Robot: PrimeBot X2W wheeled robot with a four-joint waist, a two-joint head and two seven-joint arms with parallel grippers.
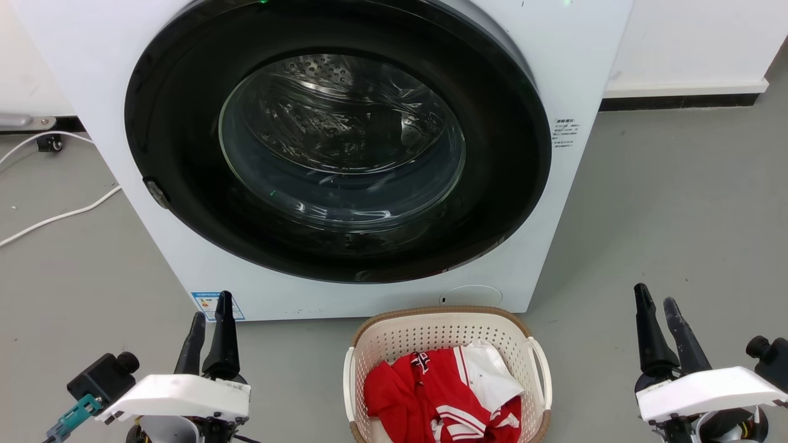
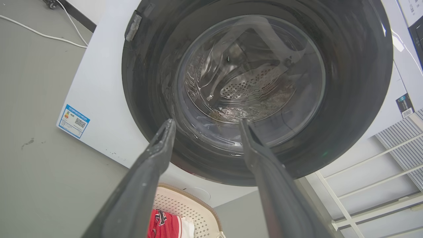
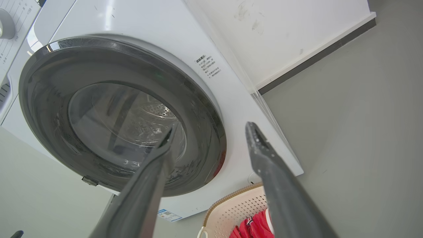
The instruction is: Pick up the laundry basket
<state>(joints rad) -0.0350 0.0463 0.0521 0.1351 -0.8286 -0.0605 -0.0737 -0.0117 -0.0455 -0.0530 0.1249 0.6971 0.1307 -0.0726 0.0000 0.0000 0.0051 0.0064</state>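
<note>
Before the white washer (image 1: 585, 61), on the grey floor (image 1: 677, 215) below the round glass door (image 1: 337, 138): one laundry basket (image 1: 425, 337), upright with its mouth up. Its long axis runs left to right along the washer's front, and the near side is cut off by the head view's lower edge. One white loop handle sits on each short side, left (image 1: 349, 381) and right (image 1: 543, 369). Contents: red and white clothes (image 1: 449, 394). Arms: the left gripper (image 1: 211, 307) is raised at the basket's left and well apart from it, fingers pointing toward the washer, jaws parted and holding nothing. The right gripper (image 1: 654, 295) is raised at the basket's right, also well apart, fingers pointing the same way, jaws parted and empty. Wrist views: each pair of fingers is spread against the washer door, with the basket rim low between them.
</note>
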